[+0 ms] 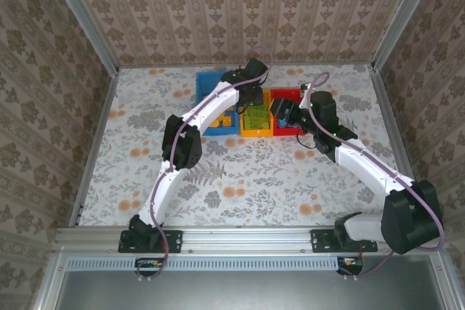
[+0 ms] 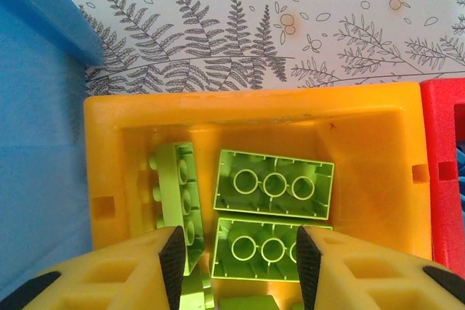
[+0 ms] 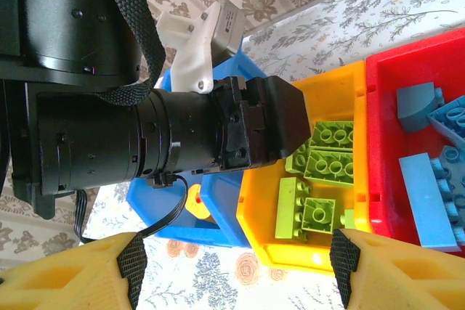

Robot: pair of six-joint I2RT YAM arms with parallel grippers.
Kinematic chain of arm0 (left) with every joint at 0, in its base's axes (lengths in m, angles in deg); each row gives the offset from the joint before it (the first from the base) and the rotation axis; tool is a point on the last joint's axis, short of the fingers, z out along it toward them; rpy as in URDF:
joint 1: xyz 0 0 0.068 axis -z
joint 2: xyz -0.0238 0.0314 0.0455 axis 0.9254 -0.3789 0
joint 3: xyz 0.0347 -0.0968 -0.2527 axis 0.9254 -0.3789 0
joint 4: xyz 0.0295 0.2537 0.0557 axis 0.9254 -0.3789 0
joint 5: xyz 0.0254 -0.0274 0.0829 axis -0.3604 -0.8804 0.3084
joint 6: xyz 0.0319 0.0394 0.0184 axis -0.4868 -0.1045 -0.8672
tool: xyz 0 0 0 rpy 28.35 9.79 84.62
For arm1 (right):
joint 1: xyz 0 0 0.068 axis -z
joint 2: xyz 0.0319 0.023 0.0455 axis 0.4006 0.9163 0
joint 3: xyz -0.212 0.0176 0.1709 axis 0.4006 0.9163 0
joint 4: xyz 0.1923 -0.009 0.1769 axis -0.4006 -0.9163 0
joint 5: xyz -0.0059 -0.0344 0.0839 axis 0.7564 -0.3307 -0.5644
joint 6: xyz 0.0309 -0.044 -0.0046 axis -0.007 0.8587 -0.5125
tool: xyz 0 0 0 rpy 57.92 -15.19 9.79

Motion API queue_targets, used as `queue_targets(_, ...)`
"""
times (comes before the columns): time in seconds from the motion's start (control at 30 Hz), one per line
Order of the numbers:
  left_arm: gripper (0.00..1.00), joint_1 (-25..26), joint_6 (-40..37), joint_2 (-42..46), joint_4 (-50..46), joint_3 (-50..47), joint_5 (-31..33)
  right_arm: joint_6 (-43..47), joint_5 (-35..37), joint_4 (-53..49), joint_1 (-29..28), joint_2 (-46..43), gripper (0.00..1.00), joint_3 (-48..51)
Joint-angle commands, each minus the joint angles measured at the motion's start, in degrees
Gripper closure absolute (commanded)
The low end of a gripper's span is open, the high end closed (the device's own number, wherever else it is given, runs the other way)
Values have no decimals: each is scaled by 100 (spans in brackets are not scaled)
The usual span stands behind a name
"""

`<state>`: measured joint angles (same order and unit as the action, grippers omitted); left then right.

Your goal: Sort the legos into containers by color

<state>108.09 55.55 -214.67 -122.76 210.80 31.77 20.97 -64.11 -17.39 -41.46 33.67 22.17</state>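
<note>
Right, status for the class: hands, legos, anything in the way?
Left hand open above yellow bin, green legos inside. Right hand open, facing red bin with blue legos. Left arm over yellow bin, could block.

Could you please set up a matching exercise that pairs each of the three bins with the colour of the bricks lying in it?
Bins:
1. blue bin
2. yellow bin
3. red bin

Contents:
a. light green bricks
b. blue bricks
c. orange-yellow bricks

Pairs: 1-c, 2-a, 3-b.
</note>
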Motion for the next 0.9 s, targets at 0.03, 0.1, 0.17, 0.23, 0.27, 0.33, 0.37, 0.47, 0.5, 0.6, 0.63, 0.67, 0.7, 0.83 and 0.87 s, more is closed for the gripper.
queue_targets(0.03,51,66,50,716,-158,17,379,297,19,-276,63,-158,29,-167)
queue_targets(0.1,48,88,83,1138,-136,-239,414,486,220,-551,84,-320,29,-215)
queue_targets(0.17,42,99,43,1742,-7,-746,368,714,627,-1105,143,-485,28,-371)
queue_targets(0.23,30,75,-56,2466,265,-1516,292,863,1090,-1876,244,-552,20,-689)
queue_targets(0.27,3,37,-103,2910,500,-2020,203,879,1323,-2349,321,-553,2,-871)
queue_targets(0.33,0,-105,-133,3809,1071,-3169,-78,995,1442,-2725,481,-632,0,-1034)
queue_targets(0.37,0,-212,-95,4285,1328,-3746,-252,1095,1552,-2805,522,-731,0,-1044)
queue_targets(0.47,0,-702,112,5432,1298,-5001,-268,1325,2094,-2909,540,-1098,0,-1015)
queue_targets(0.5,0,-847,73,5705,1197,-5295,-189,1431,2297,-2891,540,-1214,0,-975)
queue_targets(0.6,0,-1247,111,6753,527,-6149,1360,1292,4038,-2986,548,-1451,0,-699)
queue_targets(0.63,0,-1288,259,7072,288,-6480,2252,1485,4402,-2793,610,-1512,0,-434)
queue_targets(0.67,0,-1356,62,7347,442,-6943,2790,1747,4559,-2596,714,-1552,0,-161)
queue_targets(0.7,0,-1520,-285,7667,732,-7411,3004,2005,4613,-2386,786,-1554,0,75)
queue_targets(0.83,0,-1987,-2235,8836,2933,-9690,3516,2369,4398,-1669,1158,-1360,0,992)
queue_targets(0.87,0,-2225,-2352,8947,3104,-10026,3369,2457,4279,-1241,1211,-1304,0,1301)
